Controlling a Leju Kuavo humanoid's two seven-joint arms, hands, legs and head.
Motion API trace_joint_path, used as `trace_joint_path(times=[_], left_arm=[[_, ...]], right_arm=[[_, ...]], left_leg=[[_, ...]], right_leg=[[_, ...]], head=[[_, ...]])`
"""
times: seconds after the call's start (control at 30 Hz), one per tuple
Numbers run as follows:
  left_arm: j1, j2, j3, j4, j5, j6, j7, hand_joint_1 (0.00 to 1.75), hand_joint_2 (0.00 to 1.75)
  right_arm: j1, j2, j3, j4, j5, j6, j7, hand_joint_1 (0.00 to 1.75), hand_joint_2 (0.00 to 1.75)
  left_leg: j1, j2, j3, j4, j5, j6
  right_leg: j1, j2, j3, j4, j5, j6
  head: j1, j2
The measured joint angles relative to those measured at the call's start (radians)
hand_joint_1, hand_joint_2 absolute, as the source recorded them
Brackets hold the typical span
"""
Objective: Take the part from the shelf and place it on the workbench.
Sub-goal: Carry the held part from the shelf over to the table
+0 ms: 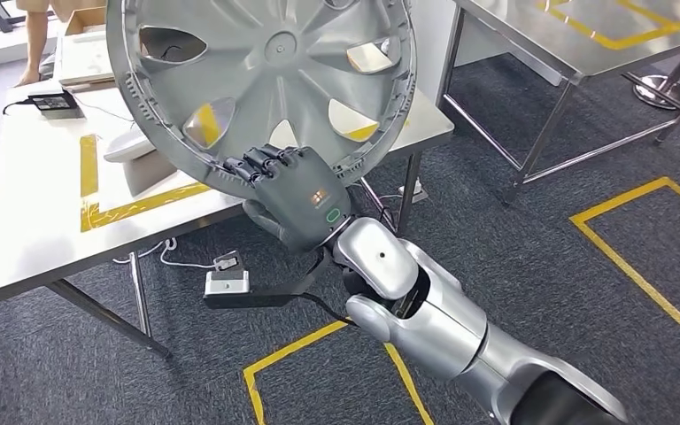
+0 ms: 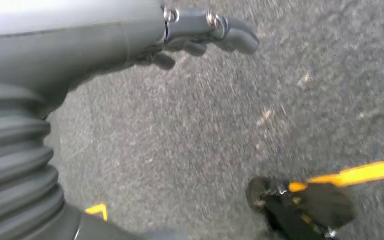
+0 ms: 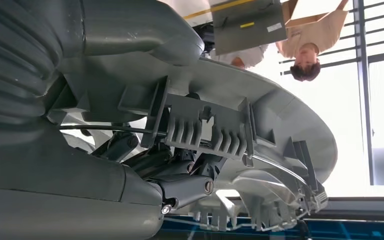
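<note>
The right arm (image 1: 434, 319) reaches forward and up from the lower right, its silver forearm bent at the wrist. The right hand (image 1: 297, 190) grips the rim of the part (image 1: 266, 80), fingers (image 1: 261, 164) curled over the edge. The left hand (image 2: 200, 32) hangs toward the floor, fingers loosely bent, holding nothing.

We see right hand (image 1: 305, 199) gripping lower rim of silver wheel cover (image 1: 261, 75), fingers (image 1: 261, 164) curled over edge, cover tilted above white desk (image 1: 31, 221) with yellow tape.
</note>
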Motion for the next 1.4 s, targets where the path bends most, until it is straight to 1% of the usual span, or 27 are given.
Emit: trace_joint_path(times=[0.03,0.07,0.1,0.17,0.23,0.27,0.3,0.4,0.43,0.47,0.57,0.63,0.7,0.77,0.83,0.9,0.93,0.97,1.0,1.07,1.1,1.13,1.23,1.27,1.3,1.33,1.4], left_arm=[[0.002,0.0,0.0,0.0,-0.001,0.0,0.0,0.0,1.75],[0.003,0.001,0.0,0.0,-0.002,0.0,0.0,0.0,1.75],[0.003,0.001,0.0,0.0,-0.002,0.0,0.0,0.0,1.75],[0.003,0.002,0.0,0.001,-0.004,0.0,0.0,0.0,1.75],[0.004,0.0,0.0,0.001,-0.005,-0.001,-0.001,0.0,1.75],[0.004,-0.001,0.0,0.001,-0.006,-0.001,-0.001,0.0,1.75],[0.003,-0.002,0.0,0.0,-0.006,-0.001,-0.001,0.0,1.75],[0.001,-0.001,0.0,0.0,-0.007,-0.001,-0.002,0.0,1.75],[0.002,-0.001,0.0,0.001,-0.007,-0.001,-0.001,0.0,1.75],[0.003,-0.002,0.0,0.001,-0.007,-0.001,-0.001,0.0,1.75],[0.005,-0.002,0.0,0.001,-0.007,-0.001,-0.002,0.0,1.75],[0.003,-0.002,0.0,0.001,-0.007,-0.001,-0.002,0.0,1.75],[0.001,-0.001,0.0,0.0,-0.007,-0.001,-0.002,0.0,1.75],[0.0,-0.002,0.0,0.0,-0.009,-0.001,-0.003,0.0,1.75],[-0.003,-0.003,0.0,-0.001,-0.011,-0.001,-0.003,0.0,1.75],[-0.003,-0.004,0.0,-0.001,-0.012,-0.001,-0.002,0.0,1.75],[-0.002,-0.003,0.0,-0.001,-0.013,-0.001,-0.001,0.0,1.75],[0.0,-0.003,0.0,0.0,-0.013,-0.001,0.0,0.0,1.75],[0.001,-0.003,0.0,0.0,-0.013,-0.001,0.0,0.0,1.75],[0.003,-0.003,0.0,0.0,-0.013,-0.001,0.0,0.0,1.75],[0.003,-0.002,0.0,0.001,-0.013,-0.001,0.0,0.0,1.75],[0.003,-0.002,0.0,0.001,-0.013,-0.001,0.0,0.0,1.75],[0.003,-0.002,0.0,0.001,-0.013,-0.001,0.001,0.0,1.75],[0.002,-0.003,0.0,0.0,-0.013,-0.001,0.001,0.0,1.75],[0.001,-0.003,0.0,0.0,-0.013,-0.001,0.001,0.0,1.75],[0.0,-0.004,0.0,0.0,-0.013,-0.001,0.0,0.0,1.75],[-0.002,-0.003,0.0,0.0,-0.013,-0.001,0.0,0.0,1.75]], right_arm=[[0.001,0.0,0.0,0.0,0.0,0.0,0.001,1.75,1.75],[0.003,0.0,0.0,0.0,0.001,0.0,0.002,1.75,1.75],[0.005,0.0,0.0,-0.001,0.003,0.0,0.002,1.75,1.75],[0.009,-0.001,0.0,-0.004,0.007,0.0,0.003,1.75,1.75],[0.012,-0.001,0.0,-0.008,0.009,0.0,0.006,1.75,1.75],[0.012,-0.002,0.0,-0.009,0.009,0.0,0.009,1.75,1.75],[0.012,-0.002,0.0,-0.01,0.01,0.001,0.01,1.75,1.75],[0.018,-0.004,0.0,-0.013,0.015,0.001,0.012,1.75,1.75],[0.021,-0.005,0.0,-0.013,0.016,0.001,0.012,1.75,1.75],[0.023,-0.006,0.0,-0.013,0.017,0.001,0.013,1.75,1.75],[0.027,-0.011,-0.002,-0.013,0.017,0.002,0.014,1.75,1.75],[0.029,-0.015,-0.003,-0.014,0.018,0.002,0.013,1.75,1.75],[0.03,-0.017,-0.004,-0.016,0.018,0.002,0.014,1.75,1.75],[0.03,-0.018,-0.007,-0.019,0.018,0.002,0.015,1.75,1.75],[0.031,-0.019,-0.008,-0.021,0.018,0.003,0.014,1.75,1.75],[0.031,-0.019,-0.008,-0.021,0.019,0.003,0.013,1.75,1.75],[0.032,-0.019,-0.008,-0.021,0.019,0.003,0.014,1.75,1.75],[0.032,-0.019,-0.008,-0.021,0.019,0.003,0.014,1.75,1.75],[0.032,-0.019,-0.008,-0.021,0.019,0.003,0.014,1.75,1.75],[0.031,-0.02,-0.008,-0.021,0.019,0.003,0.014,1.75,1.75],[0.031,-0.02,-0.008,-0.021,0.019,0.003,0.014,1.75,1.75],[0.031,-0.02,-0.008,-0.021,0.019,0.003,0.014,1.75,1.75],[0.03,-0.02,-0.008,-0.024,0.019,0.003,0.013,1.75,1.75],[0.029,-0.02,-0.009,-0.025,0.019,0.003,0.014,1.75,1.75],[0.028,-0.02,-0.009,-0.025,0.019,0.003,0.014,1.75,1.75],[0.028,-0.02,-0.009,-0.025,0.019,0.003,0.014,1.75,1.75],[0.03,-0.02,-0.009,-0.025,0.02,0.004,0.013,1.75,1.75]], left_leg=[[-0.004,0.0,0.016,-0.065,0.055,0.008],[-0.009,-0.001,0.029,-0.12,0.094,0.017],[-0.014,-0.002,0.041,-0.16,0.117,0.023],[-0.018,-0.005,0.053,-0.185,0.121,0.035],[-0.013,-0.004,0.075,-0.192,0.131,0.046],[-0.011,-0.003,0.086,-0.193,0.132,0.05],[-0.009,-0.002,0.096,-0.193,0.129,0.053],[-0.007,-0.001,0.107,-0.193,0.113,0.056],[-0.006,-0.002,0.113,-0.192,0.106,0.054],[-0.004,-0.002,0.121,-0.192,0.098,0.05],[0.003,-0.003,0.151,-0.189,0.069,0.035],[0.002,-0.003,0.159,-0.192,0.058,0.022],[0.001,-0.003,0.163,-0.189,0.06,0.007],[0.002,0.0,0.142,-0.14,0.07,-0.002],[0.002,0.002,0.076,-0.037,0.056,-0.007],[0.002,0.002,-0.002,0.061,0.006,-0.01],[0.002,0.002,-0.029,0.082,-0.011,-0.01],[0.002,0.002,-0.041,0.075,-0.012,-0.009],[0.001,0.002,-0.038,0.038,0.011,-0.005],[0.0,0.003,-0.009,-0.089,0.107,0.005],[-0.002,0.003,0.004,-0.14,0.143,0.01],[-0.004,0.004,0.014,-0.171,0.164,0.014],[-0.004,0.001,0.042,-0.19,0.16,0.031],[-0.002,0.0,0.054,-0.193,0.157,0.038],[-0.001,-0.001,0.066,-0.193,0.151,0.044],[0.0,-0.001,0.075,-0.194,0.144,0.048],[-0.001,-0.004,0.09,-0.194,0.126,0.052]], right_leg=[[0.001,0.001,0.01,0.0,-0.009,0.001],[0.003,0.002,0.019,0.001,-0.018,0.003],[0.005,0.003,0.025,0.002,-0.027,0.007],[0.008,0.005,0.035,0.011,-0.034,0.018],[0.01,0.005,0.039,0.033,-0.039,0.029],[0.009,0.004,0.029,0.057,-0.048,0.036],[0.006,0.002,0.007,0.097,-0.063,0.043],[-0.006,-0.001,-0.103,0.244,-0.122,0.06],[-0.01,-0.002,-0.128,0.26,-0.126,0.064],[-0.013,-0.003,-0.137,0.243,-0.11,0.067],[-0.02,-0.009,-0.099,0.072,0.014,0.071],[-0.017,-0.012,-0.083,0.013,0.047,0.059],[-0.015,-0.01,-0.074,0.009,0.042,0.04],[-0.017,-0.007,-0.057,0.003,0.037,0.026],[-0.018,-0.006,-0.038,0.0,0.024,0.015],[-0.016,-0.005,-0.021,-0.001,0.007,0.01],[-0.015,-0.004,-0.01,-0.001,-0.003,0.009],[-0.015,-0.003,0.003,-0.001,-0.013,0.009],[-0.014,-0.002,0.018,-0.001,-0.024,0.01],[-0.013,-0.001,0.045,0.0,-0.047,0.015],[-0.011,0.0,0.055,0.001,-0.058,0.02],[-0.01,0.001,0.062,-0.001,-0.069,0.026],[-0.007,0.002,0.079,0.011,-0.076,0.045],[-0.007,0.001,0.075,0.035,-0.072,0.05],[-0.008,0.0,0.056,0.072,-0.075,0.054],[-0.009,-0.002,0.021,0.125,-0.085,0.058],[-0.01,-0.004,-0.069,0.233,-0.132,0.065]], head=[[0.0,0.0],[0.0,0.0],[0.001,0.0],[0.001,0.0],[0.002,0.0],[0.004,0.0],[0.005,0.0],[0.008,0.0],[0.008,0.0],[0.008,0.0],[0.008,0.0],[0.009,0.0],[0.009,0.0],[0.008,0.0],[0.006,0.0],[0.005,0.0],[0.005,0.0],[0.005,0.0],[0.005,0.0],[0.005,0.0],[0.005,0.0],[0.005,0.0],[0.009,0.0],[0.01,0.0],[0.011,0.0],[0.012,0.0],[0.012,0.0]])
